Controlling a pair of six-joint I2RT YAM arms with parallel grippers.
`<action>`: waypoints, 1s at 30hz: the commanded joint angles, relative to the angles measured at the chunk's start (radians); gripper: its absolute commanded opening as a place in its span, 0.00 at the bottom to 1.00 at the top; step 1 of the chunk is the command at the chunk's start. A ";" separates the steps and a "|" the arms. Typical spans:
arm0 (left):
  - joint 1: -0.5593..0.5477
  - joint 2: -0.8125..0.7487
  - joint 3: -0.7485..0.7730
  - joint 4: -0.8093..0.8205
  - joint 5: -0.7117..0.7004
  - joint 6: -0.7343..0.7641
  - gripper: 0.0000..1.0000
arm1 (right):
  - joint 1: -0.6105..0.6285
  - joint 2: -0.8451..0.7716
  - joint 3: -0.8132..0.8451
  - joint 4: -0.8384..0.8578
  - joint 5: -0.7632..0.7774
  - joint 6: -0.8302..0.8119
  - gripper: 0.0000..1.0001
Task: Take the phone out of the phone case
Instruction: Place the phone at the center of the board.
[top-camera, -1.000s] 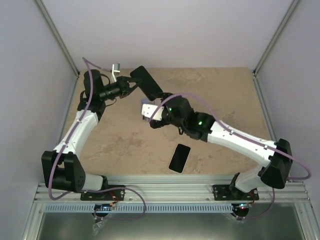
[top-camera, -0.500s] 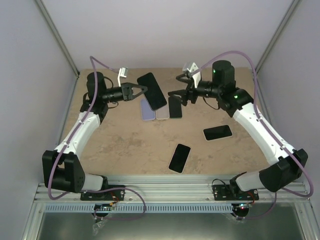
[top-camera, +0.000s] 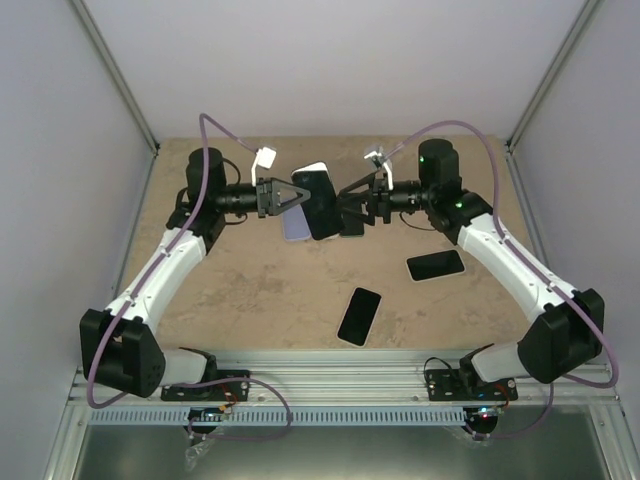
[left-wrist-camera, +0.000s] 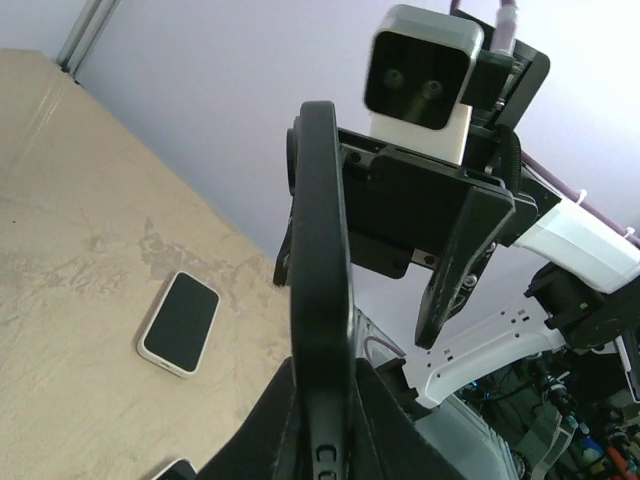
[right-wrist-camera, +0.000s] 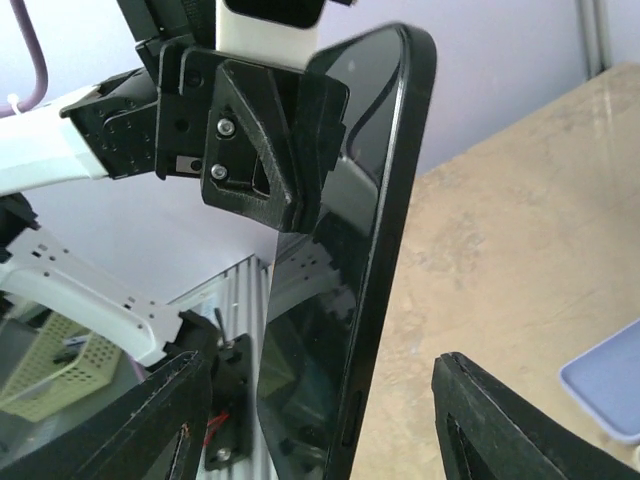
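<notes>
Both arms have closed in: left gripper (top-camera: 287, 196) clamps the cased phone (top-camera: 318, 203) at upper centre, off the tabletop (top-camera: 250, 285), long axis top-to-bottom; right gripper (top-camera: 350, 207), spread wide, sits just right of it.

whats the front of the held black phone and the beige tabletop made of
Black phone: glossy front, likely glass, since it shows reflections. Beige tabletop: matte, mottled stone look, possibly laminate; the pictures leave that open.
</notes>
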 joint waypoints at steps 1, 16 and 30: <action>-0.026 -0.028 0.057 -0.051 -0.015 0.116 0.00 | -0.005 0.009 -0.025 0.094 -0.072 0.119 0.59; -0.048 -0.016 0.069 -0.077 -0.042 0.153 0.00 | -0.003 0.051 -0.035 0.123 -0.068 0.178 0.33; -0.056 0.010 0.089 -0.099 -0.068 0.161 0.01 | -0.007 0.070 -0.054 0.180 -0.121 0.240 0.00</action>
